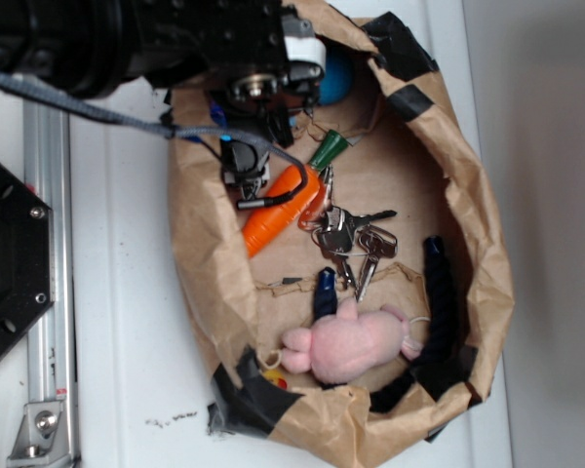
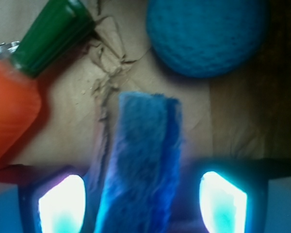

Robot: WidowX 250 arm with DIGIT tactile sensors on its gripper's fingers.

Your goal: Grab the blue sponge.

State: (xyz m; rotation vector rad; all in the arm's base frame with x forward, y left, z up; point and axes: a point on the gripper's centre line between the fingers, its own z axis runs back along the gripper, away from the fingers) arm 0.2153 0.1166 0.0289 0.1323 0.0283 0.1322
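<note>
wrist cam: flat bright-blue foam sponge (image 2: pixel 140 165) sits between the spread-apart pincer (image 2: pixel 141 199) fingers, not visibly clamped | round teal knit ball (image 2: pixel 206 34) just beyond | exterior: arm hides sponge, orange plastic carrot (image 1: pixel 278 216) alongside in brown paper bag (image 1: pixel 487 283)

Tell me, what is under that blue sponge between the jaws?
Around the blue sponge the wrist view shows crumpled brown paper, so paper seems to lie beneath it. The patch directly below is covered by the sponge itself. The carrot and teal ball lie beside it.
</note>
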